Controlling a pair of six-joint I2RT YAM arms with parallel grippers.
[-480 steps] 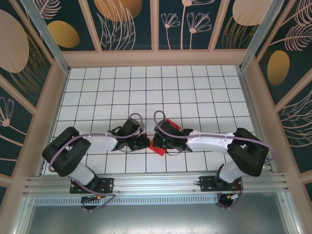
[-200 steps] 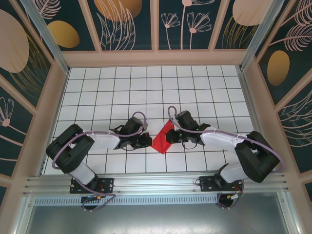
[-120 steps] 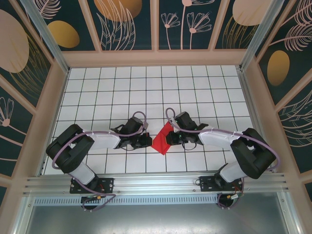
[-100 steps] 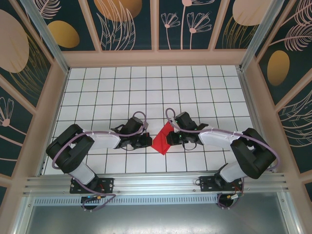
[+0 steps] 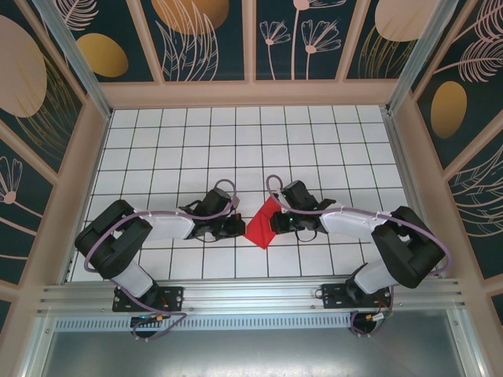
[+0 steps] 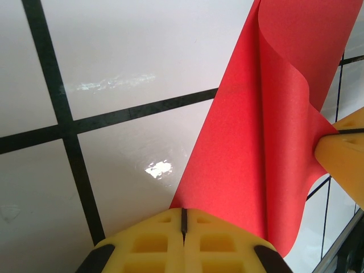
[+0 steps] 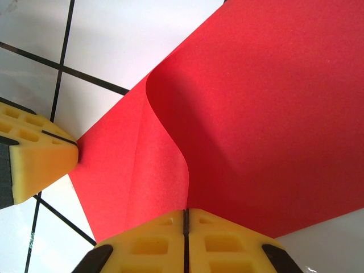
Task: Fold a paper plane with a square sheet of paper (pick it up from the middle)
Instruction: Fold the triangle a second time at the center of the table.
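The red paper (image 5: 262,226) is found at the near middle of the bench (image 5: 236,141), long axis near-to-far. It is clamped leftward by the left gripper (image 5: 238,227), rightward by the right gripper (image 5: 277,222).

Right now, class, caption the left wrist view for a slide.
Shut left tool pinches the curling red paper on the gridded table.

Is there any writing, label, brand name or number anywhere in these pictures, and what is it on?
None: no word, number or sign can be read.
The red paper is plain; the tiled table has only black grid lines; the wall panels carry only drawings of plants and round shapes.
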